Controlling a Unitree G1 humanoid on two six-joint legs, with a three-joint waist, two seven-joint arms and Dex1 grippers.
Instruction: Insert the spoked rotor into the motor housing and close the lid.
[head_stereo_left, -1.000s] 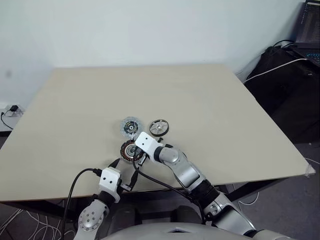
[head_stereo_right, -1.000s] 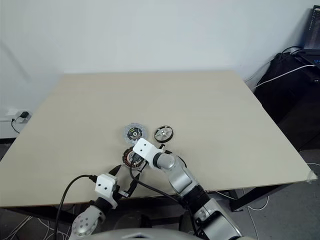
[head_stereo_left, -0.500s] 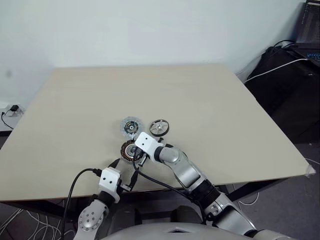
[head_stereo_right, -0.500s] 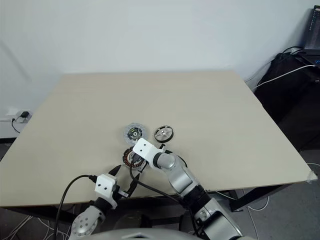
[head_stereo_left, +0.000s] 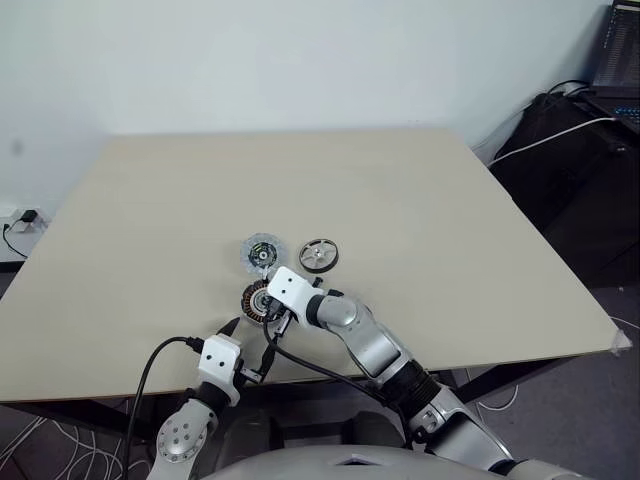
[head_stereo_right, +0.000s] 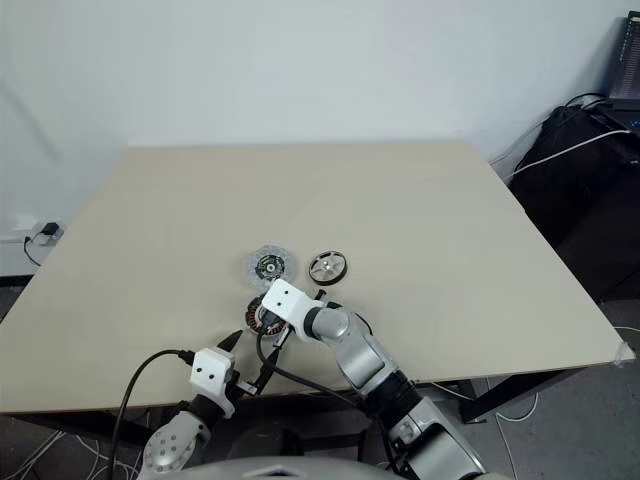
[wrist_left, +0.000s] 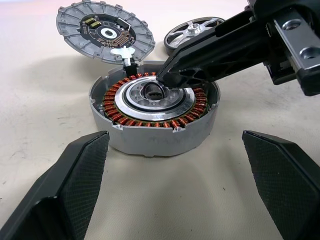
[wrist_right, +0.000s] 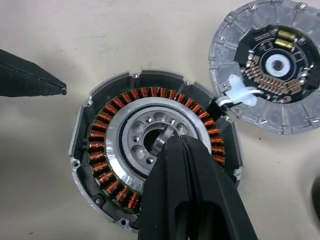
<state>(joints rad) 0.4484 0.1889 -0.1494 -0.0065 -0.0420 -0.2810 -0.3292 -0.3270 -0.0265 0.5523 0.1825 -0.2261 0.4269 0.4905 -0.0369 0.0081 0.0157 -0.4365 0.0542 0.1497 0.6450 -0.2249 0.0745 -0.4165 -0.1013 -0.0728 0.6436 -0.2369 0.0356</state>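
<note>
comparing with a second ago, little has shifted; the right gripper (wrist_right: 172, 142), fingers pressed together, still pokes the motor housing (wrist_left: 154, 112) centre; left gripper (wrist_left: 175, 185) waits wide; spoked rotor (head_stereo_left: 318, 255) lies uninserted beside the lid (head_stereo_left: 260, 253).

The motor housing (wrist_left: 154, 117) is silver with copper-orange windings, the lid (wrist_left: 105, 31) grey ribbed, the spoked rotor (head_stereo_left: 318, 255) silver, dark-rimmed.
</note>
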